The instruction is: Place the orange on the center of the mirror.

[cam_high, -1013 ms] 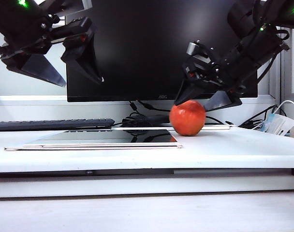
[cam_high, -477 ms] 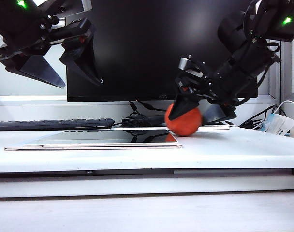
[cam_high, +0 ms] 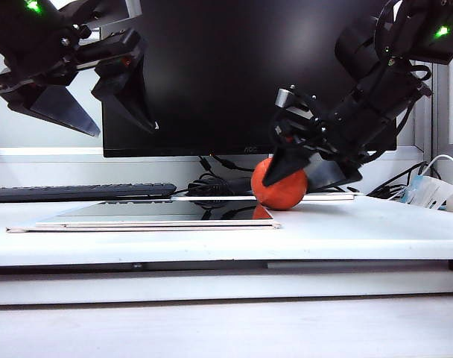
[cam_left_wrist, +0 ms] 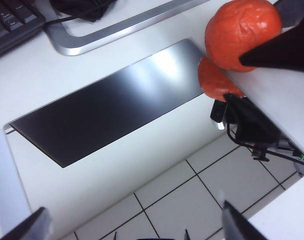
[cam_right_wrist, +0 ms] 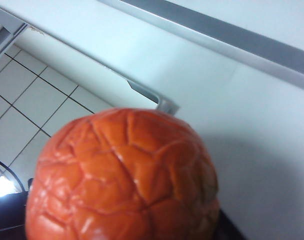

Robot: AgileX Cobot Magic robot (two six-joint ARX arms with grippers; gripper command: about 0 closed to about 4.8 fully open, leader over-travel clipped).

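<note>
Two grippers show above the white counter (cam_high: 346,227). Up at the far left, well clear of everything, the left gripper (cam_high: 100,93) hangs with its jaws spread wide and empty. Low on the right, the right gripper (cam_high: 305,164) straddles the orange (cam_high: 279,188), jaws on either side of it; whether they press it I cannot tell. That fruit rests on the counter, just beside the right far corner of the mirror (cam_high: 156,212), which lies flat before the black monitor (cam_high: 234,67).
</note>
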